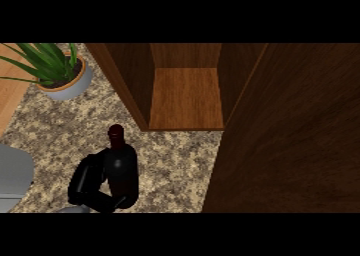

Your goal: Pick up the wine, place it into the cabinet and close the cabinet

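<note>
One dark glass wine bottle [122,165] is held upright over speckled granite counter [179,155], left hand [91,187] curled around its base, before the open wooden cabinet [187,97].

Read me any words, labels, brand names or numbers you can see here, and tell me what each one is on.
None can be read.
The wine bottle, held by a black hand, shows no label text.
The cabinet and the plant pot show no writing.
</note>
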Controlling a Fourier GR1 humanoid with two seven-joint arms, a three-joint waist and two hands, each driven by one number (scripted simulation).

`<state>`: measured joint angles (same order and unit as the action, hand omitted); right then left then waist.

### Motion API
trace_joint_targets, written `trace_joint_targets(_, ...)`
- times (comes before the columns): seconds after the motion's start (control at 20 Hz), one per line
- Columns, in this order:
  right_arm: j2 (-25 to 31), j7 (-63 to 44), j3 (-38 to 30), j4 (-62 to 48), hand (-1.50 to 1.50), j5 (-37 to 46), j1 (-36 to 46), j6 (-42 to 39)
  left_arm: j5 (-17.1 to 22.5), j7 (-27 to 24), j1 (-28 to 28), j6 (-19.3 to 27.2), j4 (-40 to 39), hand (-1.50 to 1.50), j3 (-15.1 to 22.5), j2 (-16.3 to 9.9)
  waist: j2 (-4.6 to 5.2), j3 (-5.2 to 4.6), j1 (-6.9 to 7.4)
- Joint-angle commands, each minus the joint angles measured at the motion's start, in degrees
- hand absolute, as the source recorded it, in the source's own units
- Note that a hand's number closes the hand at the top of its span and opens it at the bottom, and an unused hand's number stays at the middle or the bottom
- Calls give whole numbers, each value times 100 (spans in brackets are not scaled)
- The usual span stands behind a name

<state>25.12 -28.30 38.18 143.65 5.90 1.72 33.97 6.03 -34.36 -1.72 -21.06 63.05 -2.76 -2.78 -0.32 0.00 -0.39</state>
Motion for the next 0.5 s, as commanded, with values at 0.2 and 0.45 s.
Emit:
trace_joint_targets(0.2,311,-267,-36,1225,-150,301,-498,14,143,859,399,208,1395,150,515,271,-8,3,-10)
trace_joint_targets(0.45,106,-122,169,839,-150,416,-316,122,514,1738,634,975,2474,150,1470,276,-14,1,4)
